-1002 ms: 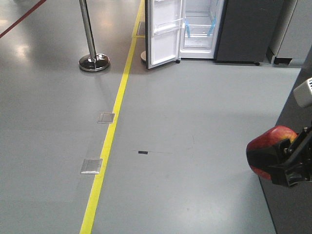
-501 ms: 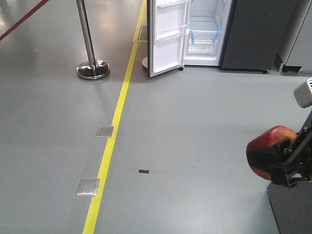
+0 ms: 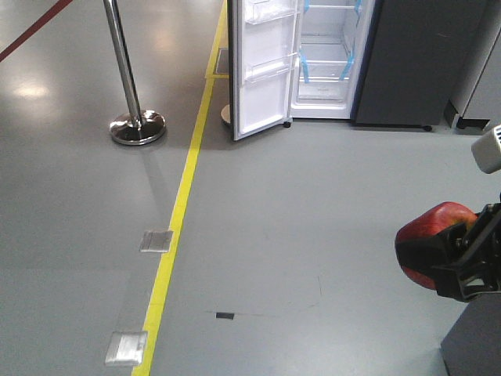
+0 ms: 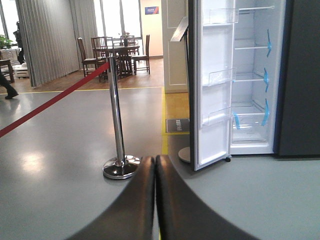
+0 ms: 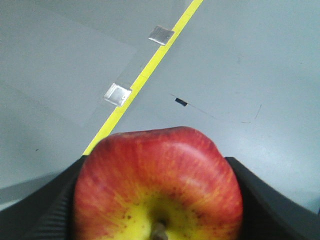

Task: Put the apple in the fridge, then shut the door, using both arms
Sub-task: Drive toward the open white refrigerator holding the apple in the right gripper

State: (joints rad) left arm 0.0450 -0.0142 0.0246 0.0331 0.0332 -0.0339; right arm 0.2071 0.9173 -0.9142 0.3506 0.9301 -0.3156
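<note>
The red and yellow apple [image 3: 438,223] [image 5: 159,187] sits between the black fingers of my right gripper [image 3: 438,258] [image 5: 159,200], held above the grey floor at the right edge of the front view. The fridge [image 3: 407,70] [image 4: 300,75] stands far ahead, dark outside, with white shelves and blue tape strips inside. Its door [image 3: 262,70] [image 4: 212,90] hangs wide open to the left, white inside with clear bins. My left gripper [image 4: 155,165] points toward the fridge, its two black fingers pressed together with nothing between them.
A chrome stanchion post [image 3: 125,78] [image 4: 116,125] with a round base stands left of the door, carrying a red rope [image 4: 50,102]. A yellow floor line [image 3: 184,196] with metal floor plates [image 3: 156,240] runs toward the fridge. Light grey cabinets [image 3: 481,63] stand at the far right.
The fridge, stanchion and floor plates have shifted lower and grown larger in the front view, so the base has rolled closer to the fridge. The apple stays held in the right gripper.
</note>
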